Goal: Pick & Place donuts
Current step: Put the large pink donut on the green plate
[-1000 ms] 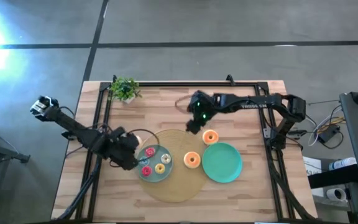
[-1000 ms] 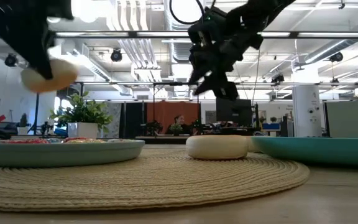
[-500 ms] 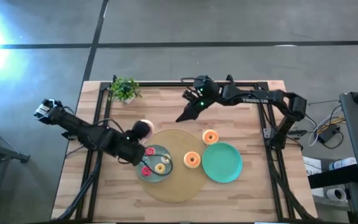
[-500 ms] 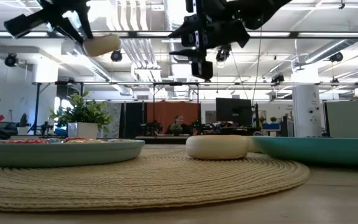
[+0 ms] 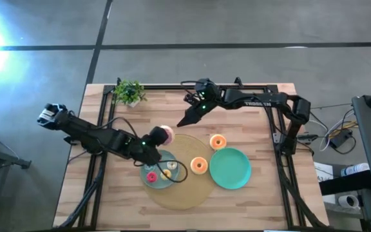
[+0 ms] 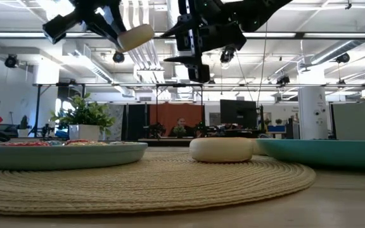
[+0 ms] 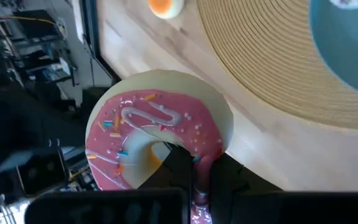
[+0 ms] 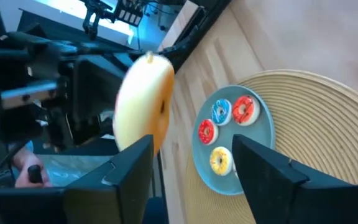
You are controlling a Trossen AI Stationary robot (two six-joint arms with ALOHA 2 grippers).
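Donuts sit in several places, and we find the pink-iced one point(image 7: 154, 140) pinched in our left gripper point(image 5: 154, 144), whose fingers are clamped through its hole and rim, held in the air above the round woven mat's point(image 5: 185, 196) back-left edge, just beside the grey-blue plate point(image 5: 157, 181). On that plate we see small donuts point(image 8: 224, 132) in red, blue and yellow, covering only part of its surface. Two orange donuts point(image 5: 199, 165) lie apart: one on the mat's right part, the other point(image 5: 217, 141) just off the mat, touching or nearly touching the green plate's point(image 5: 230, 169) back rim. Our right gripper point(image 5: 187, 118) hangs with fingers spread wide and nothing between them, above bare wood behind the mat. A small plant point(image 5: 128, 92) stands at the table's back-left corner, well apart from both arms.
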